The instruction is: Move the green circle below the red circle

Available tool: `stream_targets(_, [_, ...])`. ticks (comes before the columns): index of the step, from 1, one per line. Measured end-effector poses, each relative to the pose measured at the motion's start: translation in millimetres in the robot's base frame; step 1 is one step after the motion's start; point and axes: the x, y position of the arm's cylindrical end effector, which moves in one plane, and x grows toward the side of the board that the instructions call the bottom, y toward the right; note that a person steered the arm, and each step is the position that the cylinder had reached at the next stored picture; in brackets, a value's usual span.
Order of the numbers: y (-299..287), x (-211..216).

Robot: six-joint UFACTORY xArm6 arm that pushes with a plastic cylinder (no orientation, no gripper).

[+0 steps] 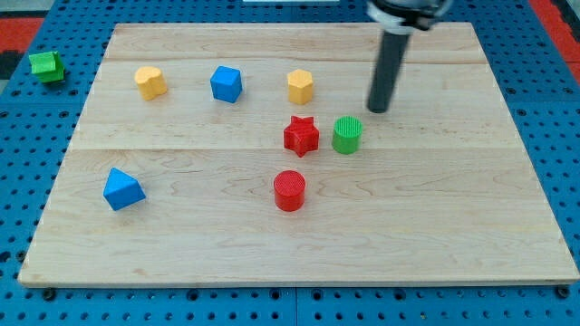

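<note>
My tip [376, 109] sits on the counter [435, 226], just up and to the view's right of the green circle [346, 135], apart from it. No pincer on this rig, only the dark rod [388, 68], so no spread or pinch to log. Green circle stands just right of the red star [301, 136]; the red circle [289, 191] lies lower, toward the view's bottom. Top row: yellow block [150, 81], blue cube [226, 83], yellow block [300, 86]. Blue wedge-like block [122, 189] at left. Counter is pale wood planks on blue pegboard [36, 163]; a green block [45, 65] rests off the wood.
</note>
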Motion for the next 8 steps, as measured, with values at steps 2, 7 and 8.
stream_targets(2, [-16.7, 90.8])
stream_targets(7, [-15.3, 237.0])
stream_targets(8, [-88.2, 210.3])
